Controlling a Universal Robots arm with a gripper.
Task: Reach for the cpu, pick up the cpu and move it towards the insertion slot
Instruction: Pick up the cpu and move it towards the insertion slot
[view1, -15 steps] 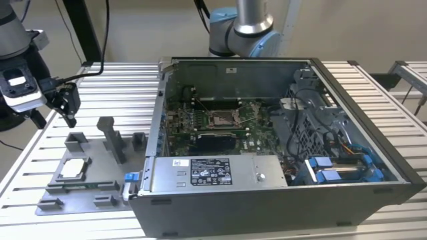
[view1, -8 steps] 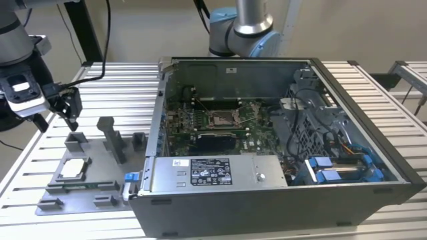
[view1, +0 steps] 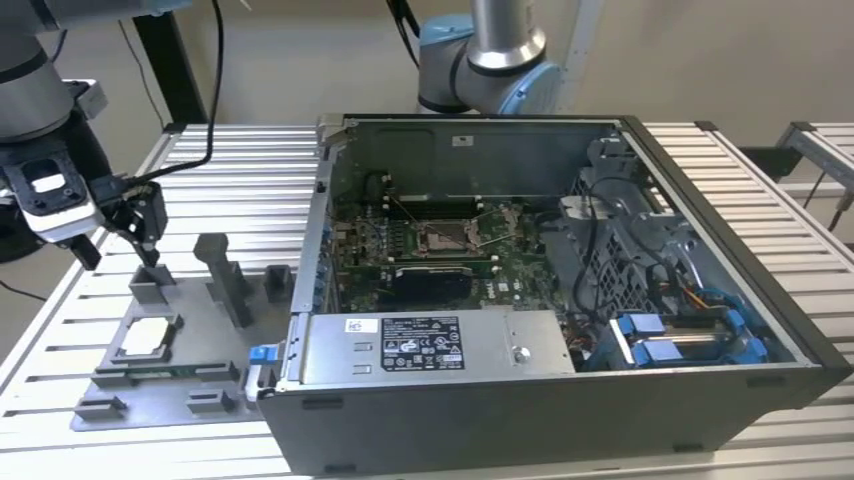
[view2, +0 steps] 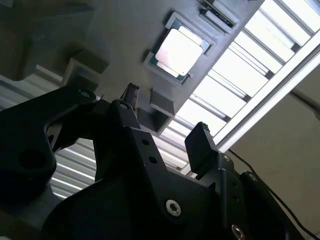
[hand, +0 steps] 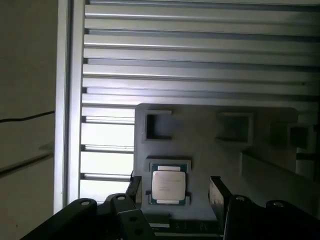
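Note:
The cpu (view1: 147, 336) is a pale square chip lying flat in a recess of the grey plastic tray (view1: 200, 345), at the exterior view's left. My gripper (view1: 118, 255) hangs open above the tray's far end, higher than the chip and apart from it. In the first wrist view the cpu (hand: 169, 184) lies below, between the two dark fingertips (hand: 218, 192). In the second wrist view the cpu (view2: 179, 50) lies beyond the gripper (view2: 165, 120), with nothing between the fingers. The insertion slot (view1: 441, 237), a shiny metal-framed socket, sits on the green board inside the open computer case (view1: 534, 400).
Upright grey blocks (view1: 220, 270) stand on the tray close to my gripper. The case's wall (view1: 320, 220) rises between the tray and the board. A second arm's base (view1: 481, 60) stands behind the case. Everything rests on a slatted metal table (view1: 240, 160).

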